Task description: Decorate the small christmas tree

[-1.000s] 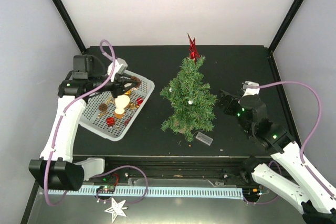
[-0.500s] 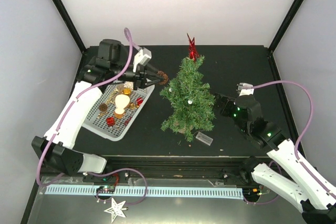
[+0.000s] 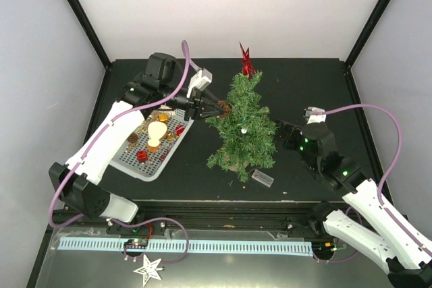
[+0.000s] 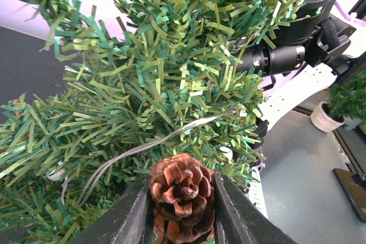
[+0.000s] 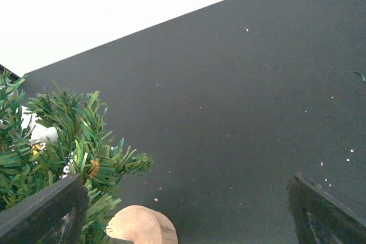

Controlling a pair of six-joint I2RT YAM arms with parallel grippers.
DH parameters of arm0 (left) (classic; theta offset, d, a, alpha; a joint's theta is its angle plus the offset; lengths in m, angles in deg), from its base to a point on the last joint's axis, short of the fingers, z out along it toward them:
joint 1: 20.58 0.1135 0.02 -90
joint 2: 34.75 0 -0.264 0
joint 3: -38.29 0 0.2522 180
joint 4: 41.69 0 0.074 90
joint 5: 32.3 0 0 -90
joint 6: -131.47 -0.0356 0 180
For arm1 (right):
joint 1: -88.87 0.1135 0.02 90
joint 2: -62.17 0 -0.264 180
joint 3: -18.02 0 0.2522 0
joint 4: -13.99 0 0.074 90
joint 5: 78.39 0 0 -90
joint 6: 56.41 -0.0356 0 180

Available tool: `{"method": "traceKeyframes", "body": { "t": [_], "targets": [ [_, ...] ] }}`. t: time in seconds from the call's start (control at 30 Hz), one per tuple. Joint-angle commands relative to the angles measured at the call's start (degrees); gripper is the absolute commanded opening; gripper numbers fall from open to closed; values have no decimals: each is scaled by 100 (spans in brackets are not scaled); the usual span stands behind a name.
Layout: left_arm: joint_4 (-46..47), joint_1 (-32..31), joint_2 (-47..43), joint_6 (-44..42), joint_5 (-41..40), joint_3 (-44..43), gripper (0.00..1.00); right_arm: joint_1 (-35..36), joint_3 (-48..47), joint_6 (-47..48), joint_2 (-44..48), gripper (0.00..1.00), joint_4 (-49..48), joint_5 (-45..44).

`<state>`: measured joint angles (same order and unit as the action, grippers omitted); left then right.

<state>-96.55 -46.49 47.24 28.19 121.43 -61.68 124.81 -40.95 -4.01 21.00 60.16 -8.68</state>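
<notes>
The small christmas tree point(image 3: 243, 126) stands mid-table with a red star point(image 3: 248, 63) on top and a tan base point(image 5: 142, 226). My left gripper point(image 3: 220, 108) is shut on a brown pine cone point(image 4: 182, 197) and holds it against the tree's upper left branches point(image 4: 160, 84). My right gripper point(image 3: 283, 129) is open and empty, just right of the tree near its lower branches point(image 5: 68, 135). A white basket point(image 3: 150, 143) left of the tree holds several ornaments, red and gold.
A small clear plastic piece point(image 3: 262, 178) lies on the black table in front of the tree. A white star point(image 3: 149, 269) lies below the table's front edge. Black frame posts stand at the back corners.
My left gripper has carried the pine cone from over the basket rightward to the tree's upper left side. The right gripper has moved slightly toward the tree.
</notes>
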Motion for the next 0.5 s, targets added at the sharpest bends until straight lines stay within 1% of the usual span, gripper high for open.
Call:
{"method": "traceKeyframes", "body": {
  "t": [0.0, 0.47],
  "targets": [
    [-52, -99, 60, -96, 87, -142, 29, -28, 112, -5, 61, 95, -107, 26],
    [43, -334, 484, -172, -206, -201, 30, -37, 144, -10, 164, 95, -94, 28]
  ]
}}
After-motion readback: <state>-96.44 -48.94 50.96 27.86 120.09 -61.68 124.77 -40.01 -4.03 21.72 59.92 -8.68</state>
